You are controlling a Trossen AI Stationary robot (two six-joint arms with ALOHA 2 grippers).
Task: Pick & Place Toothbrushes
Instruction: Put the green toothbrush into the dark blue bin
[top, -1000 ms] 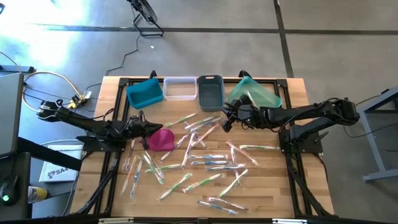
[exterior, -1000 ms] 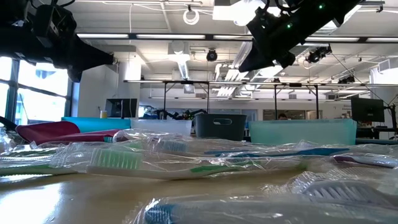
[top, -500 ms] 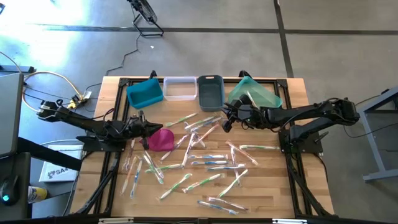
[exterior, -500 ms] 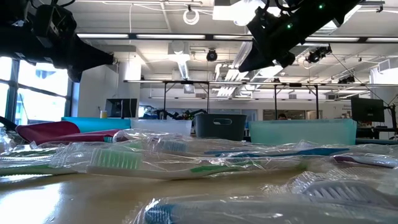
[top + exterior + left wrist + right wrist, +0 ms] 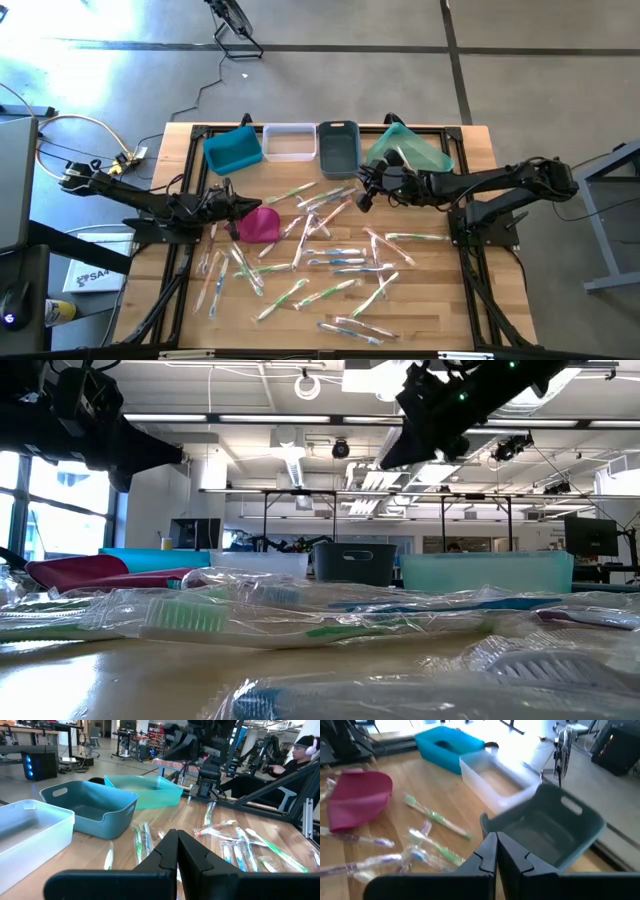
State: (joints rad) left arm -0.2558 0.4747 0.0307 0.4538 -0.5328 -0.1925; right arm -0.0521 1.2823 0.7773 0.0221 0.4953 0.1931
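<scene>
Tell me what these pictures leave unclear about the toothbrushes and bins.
- Exact count of toothbrushes: in the high view they overlap and are too small to count.
- Inside of the blue bin: too small in the high view; blurred in the right wrist view.
- Table near the left gripper: its shut fingers block the left wrist view.
- Bins' contents in the low view: wrapped toothbrushes and the bin walls hide them.

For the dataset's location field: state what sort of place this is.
Most likely a robotics lab or workshop. Open ceiling with strip lights, further metal-framed benches behind the table, and a seated person at other equipment all suggest it.
</scene>
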